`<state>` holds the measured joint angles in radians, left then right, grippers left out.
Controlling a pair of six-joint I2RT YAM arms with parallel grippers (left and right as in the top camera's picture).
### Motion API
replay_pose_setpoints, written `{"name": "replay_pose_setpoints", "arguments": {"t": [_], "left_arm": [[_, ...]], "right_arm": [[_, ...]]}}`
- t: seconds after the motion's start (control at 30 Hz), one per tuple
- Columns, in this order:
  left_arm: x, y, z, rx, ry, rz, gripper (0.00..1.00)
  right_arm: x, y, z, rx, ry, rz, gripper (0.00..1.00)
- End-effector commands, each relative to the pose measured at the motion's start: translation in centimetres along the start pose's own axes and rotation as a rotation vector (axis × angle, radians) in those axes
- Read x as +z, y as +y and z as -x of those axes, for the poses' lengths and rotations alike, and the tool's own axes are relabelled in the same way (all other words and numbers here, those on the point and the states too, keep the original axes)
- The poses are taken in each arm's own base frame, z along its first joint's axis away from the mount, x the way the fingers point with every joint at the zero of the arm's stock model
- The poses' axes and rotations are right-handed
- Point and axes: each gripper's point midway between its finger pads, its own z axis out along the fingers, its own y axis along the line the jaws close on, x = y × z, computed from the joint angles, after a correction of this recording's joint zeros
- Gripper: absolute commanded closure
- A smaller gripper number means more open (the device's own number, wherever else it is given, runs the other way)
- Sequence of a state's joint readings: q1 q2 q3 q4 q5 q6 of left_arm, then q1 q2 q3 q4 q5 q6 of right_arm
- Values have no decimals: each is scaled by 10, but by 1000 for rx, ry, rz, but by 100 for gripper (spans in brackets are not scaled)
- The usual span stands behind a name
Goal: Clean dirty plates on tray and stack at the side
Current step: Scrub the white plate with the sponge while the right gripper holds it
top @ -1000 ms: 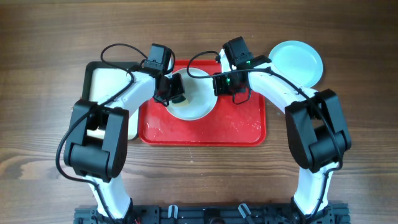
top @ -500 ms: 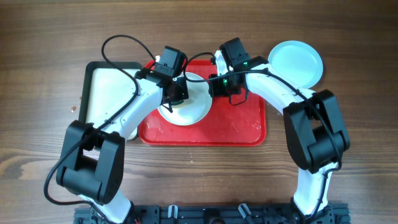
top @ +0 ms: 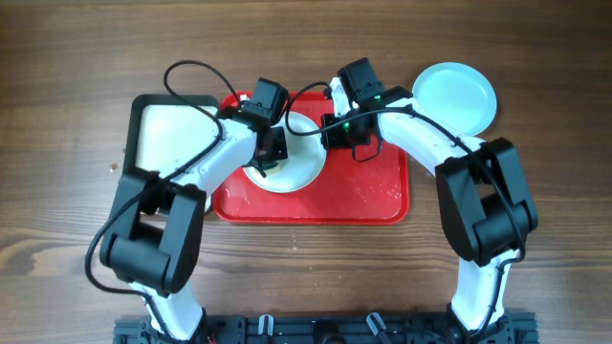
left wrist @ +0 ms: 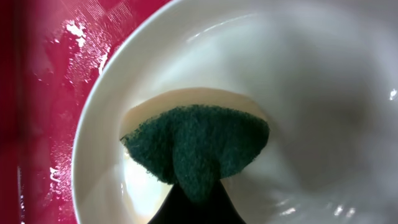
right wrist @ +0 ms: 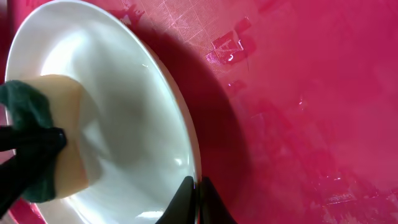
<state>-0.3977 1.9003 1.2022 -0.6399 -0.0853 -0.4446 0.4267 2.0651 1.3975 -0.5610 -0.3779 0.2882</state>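
Wood tabletop (top: 76, 76), sponge (left wrist: 196, 146) on plate (left wrist: 323, 93)

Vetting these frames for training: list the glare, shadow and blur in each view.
Overhead: evenly lit and sharp. Left wrist: sponge crisp, plate soft toward the right, white glints on the tray. Right wrist: plate throws a dark shadow on the tray.

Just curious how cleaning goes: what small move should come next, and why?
Probably sweep the sponge across the white plate: the left gripper holds it against one side only, and the right gripper pinches the rim over the red tray.
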Motion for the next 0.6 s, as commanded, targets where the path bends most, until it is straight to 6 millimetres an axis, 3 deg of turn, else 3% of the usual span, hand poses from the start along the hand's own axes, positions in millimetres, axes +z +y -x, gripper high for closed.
{"name": "replay_pose_setpoints", "arguments": {"t": [0.0,0.23,0.47,0.57], "left_arm": [[7,3,-6,26,16,23,83],[-14,-1,8,16,-40,-6,74],[-22,-2,11,14,-61,-15,75],[-22,0,13,10,-66,-11,83]], "right_arm": [[9,0,-5,9,28,20,96],[9,0,-6,9,28,20,96],[9,0,-6,9,28,19,96],[9,0,-6,9,28,19,96]]}}
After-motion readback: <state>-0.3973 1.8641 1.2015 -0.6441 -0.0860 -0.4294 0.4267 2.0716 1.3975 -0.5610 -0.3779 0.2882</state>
